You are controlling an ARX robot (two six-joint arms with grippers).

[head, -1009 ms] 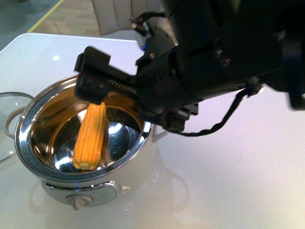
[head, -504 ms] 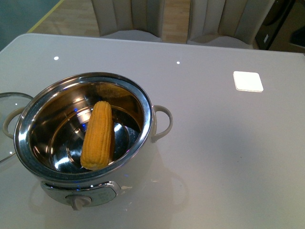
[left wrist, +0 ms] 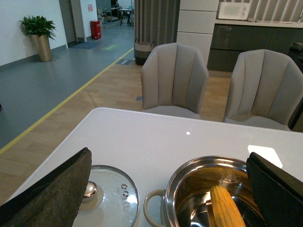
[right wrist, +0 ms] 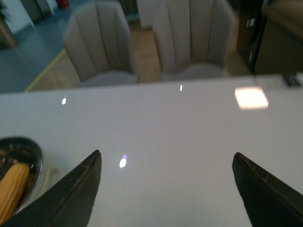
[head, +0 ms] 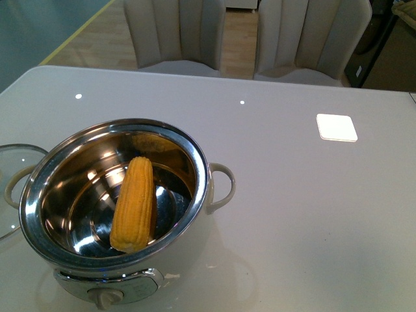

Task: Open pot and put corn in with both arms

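The left gripper [left wrist: 168, 189] has its jaws spread wide and holds nothing; the right gripper [right wrist: 165, 189] is likewise wide open and empty. Neither arm appears in the front view. The corn [head: 133, 204] lies inside the pot [head: 195, 170], leaning with its thick end on the near rim and its tip toward the far wall. The pot sits on the white table [head: 312, 214], near its left edge. Only the left wrist view shows much of the glass lid [left wrist: 105, 198] flat on the table just left of the pot; the front view catches just its edge.
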